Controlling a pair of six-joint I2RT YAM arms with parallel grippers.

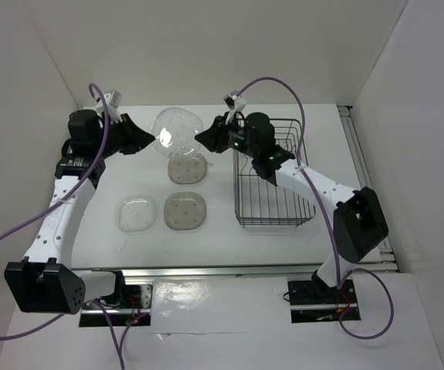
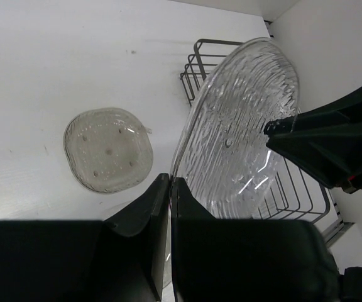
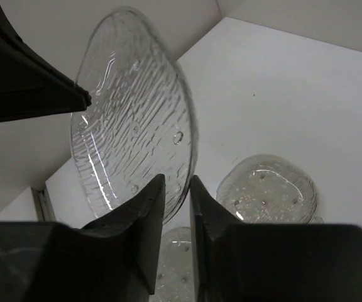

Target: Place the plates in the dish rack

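Left tool [image 1: 154, 139] clamps and right tool [image 1: 199, 139] is closing on opposite rims of the upright clear plate [image 1: 177, 132] — likely a handover, the dish rack [image 1: 277, 217] lying at three o'clock.

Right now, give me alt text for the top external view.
Both arms' jaws meet opposite edges of a raised clear plate. On the table lie two grey plates and another clear plate; the wire dish rack at right looks empty.
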